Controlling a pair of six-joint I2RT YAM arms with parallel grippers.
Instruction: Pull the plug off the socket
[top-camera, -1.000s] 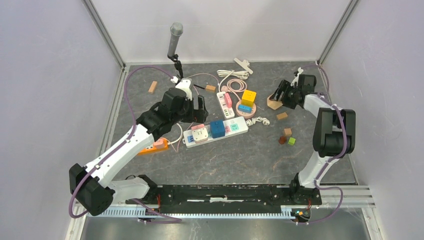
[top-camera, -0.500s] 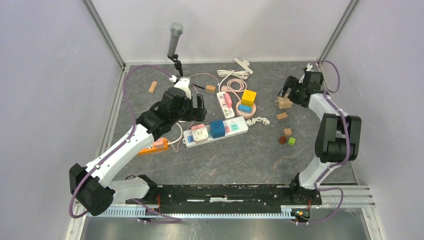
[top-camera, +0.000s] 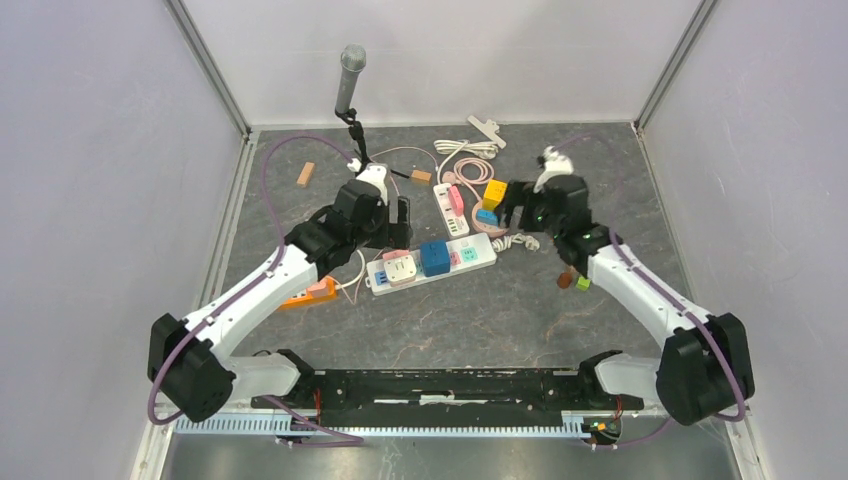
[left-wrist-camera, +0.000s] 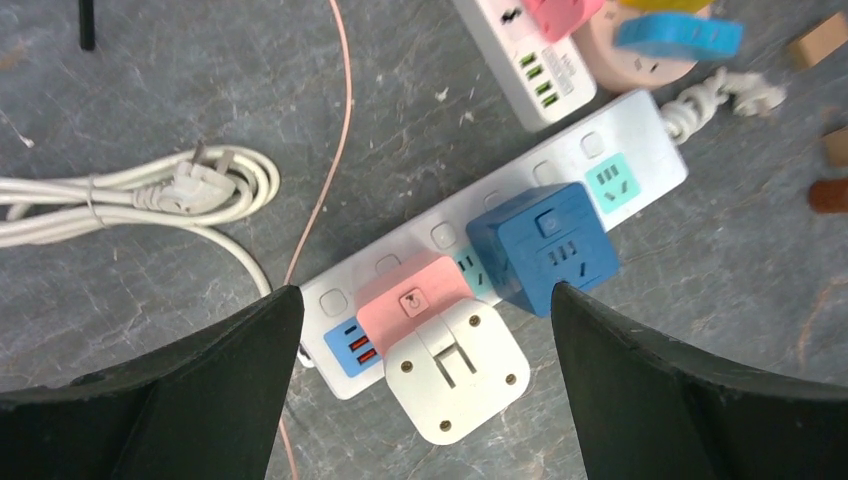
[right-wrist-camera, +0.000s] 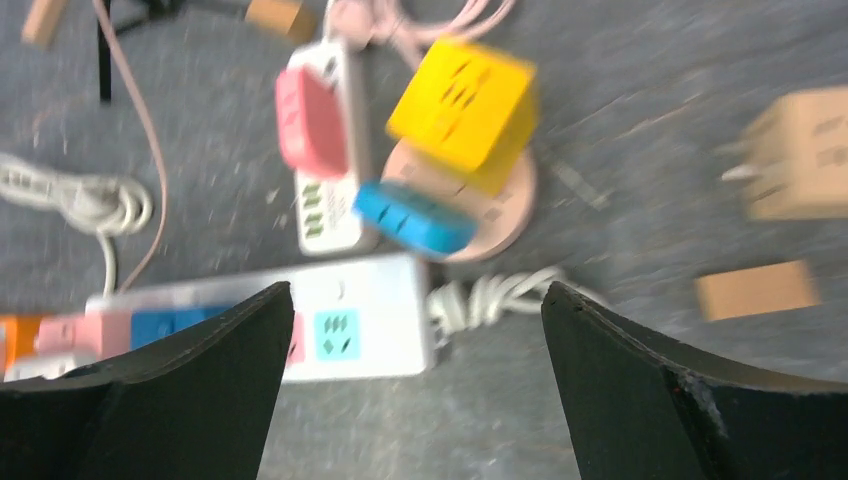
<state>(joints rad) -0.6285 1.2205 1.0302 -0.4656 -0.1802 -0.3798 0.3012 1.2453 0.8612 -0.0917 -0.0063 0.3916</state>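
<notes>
A long white power strip (top-camera: 470, 255) lies mid-table. A pink-and-white plug adapter (top-camera: 400, 268) and a blue cube plug (top-camera: 434, 257) sit in it. My left gripper (top-camera: 400, 214) is open and hovers over the strip's left end. In the left wrist view the adapter (left-wrist-camera: 440, 345) lies between my open fingers (left-wrist-camera: 425, 295), and the blue cube (left-wrist-camera: 541, 247) is by the right finger. My right gripper (top-camera: 513, 205) is open and empty above the strip's right end (right-wrist-camera: 360, 320), which sits between its fingers (right-wrist-camera: 415, 290).
A round pink socket base (right-wrist-camera: 505, 205) holds a yellow cube (right-wrist-camera: 462, 95) and a blue plug (right-wrist-camera: 415, 218). A short white strip (right-wrist-camera: 325, 200) carries a pink plug. A tan plug (right-wrist-camera: 800, 165), a wooden block (right-wrist-camera: 757, 290), coiled cables (left-wrist-camera: 150, 190), an orange strip (top-camera: 305, 293) and a microphone stand (top-camera: 350, 80) lie around.
My right arm has swung from the far right corner to the table's middle, near the round socket base. My left arm has shifted only slightly over the strip.
</notes>
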